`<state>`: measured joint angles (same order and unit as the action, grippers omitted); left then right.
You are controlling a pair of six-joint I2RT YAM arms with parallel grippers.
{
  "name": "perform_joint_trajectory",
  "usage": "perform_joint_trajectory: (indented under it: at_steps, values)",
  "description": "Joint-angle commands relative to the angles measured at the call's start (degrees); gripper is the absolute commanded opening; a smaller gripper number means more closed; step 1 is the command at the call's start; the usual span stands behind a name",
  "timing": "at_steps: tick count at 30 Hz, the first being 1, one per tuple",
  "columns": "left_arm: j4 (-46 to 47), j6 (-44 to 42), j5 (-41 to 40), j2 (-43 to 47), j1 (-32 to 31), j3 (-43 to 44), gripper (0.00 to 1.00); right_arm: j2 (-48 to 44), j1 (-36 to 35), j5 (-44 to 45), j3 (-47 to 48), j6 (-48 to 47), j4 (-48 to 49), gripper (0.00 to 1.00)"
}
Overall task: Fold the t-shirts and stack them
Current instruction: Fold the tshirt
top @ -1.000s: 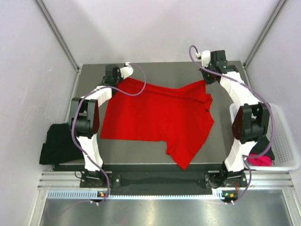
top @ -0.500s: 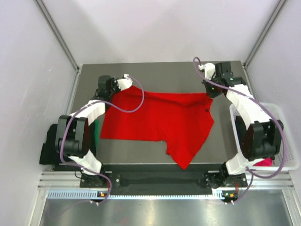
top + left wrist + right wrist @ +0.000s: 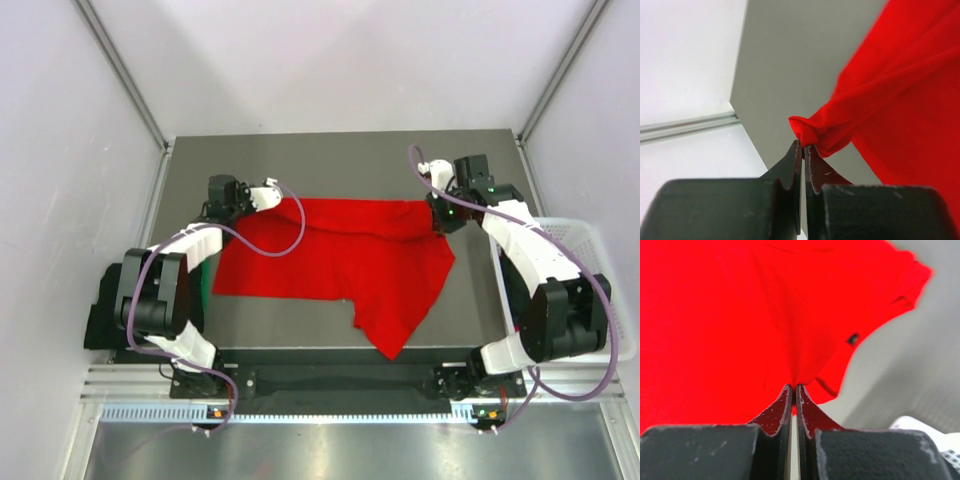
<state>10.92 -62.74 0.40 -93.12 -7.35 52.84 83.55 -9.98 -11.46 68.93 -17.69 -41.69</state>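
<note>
The red t-shirt (image 3: 330, 255) lies spread on the grey table (image 3: 340, 160), one part hanging toward the near edge. My left gripper (image 3: 272, 197) is shut on the shirt's far left corner, and the left wrist view shows a bunched knot of red cloth (image 3: 812, 131) pinched at the closed tips (image 3: 803, 146). My right gripper (image 3: 441, 216) is shut on the far right corner. In the right wrist view the red t-shirt (image 3: 740, 315) runs straight into the closed tips (image 3: 794, 386). A black t-shirt (image 3: 108, 305) lies off the table's left side, with a sliver of green t-shirt (image 3: 205, 275) beside it.
A white mesh basket (image 3: 605, 290) stands off the table's right side, behind the right arm. Grey walls and metal frame posts (image 3: 125, 75) enclose the table on three sides. Purple cables (image 3: 290, 225) loop from both arms, the left one over the cloth.
Both grippers have come toward the near side from the far corners, drawing the red shirt's far edge with them. The shirt's far edge now lies straighter and nearer.
</note>
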Motion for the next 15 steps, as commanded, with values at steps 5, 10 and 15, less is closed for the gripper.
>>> perform_joint_trajectory:
  at_steps: [5,10,15]
  values:
    - [-2.03,-0.12,-4.09,3.64,1.38,0.42,0.18,-4.97,-1.54,-5.23,-2.65,1.26,0.38,0.0]
    - [-13.78,20.25,-1.48,6.55,1.55,12.44,0.55,-5.33,-1.54,-5.67,-4.06,1.17,1.44,0.0]
    - [-36.08,38.35,6.35,-1.51,1.55,28.24,0.56,-4.62,-1.62,-5.76,-3.62,0.91,1.53,0.0]
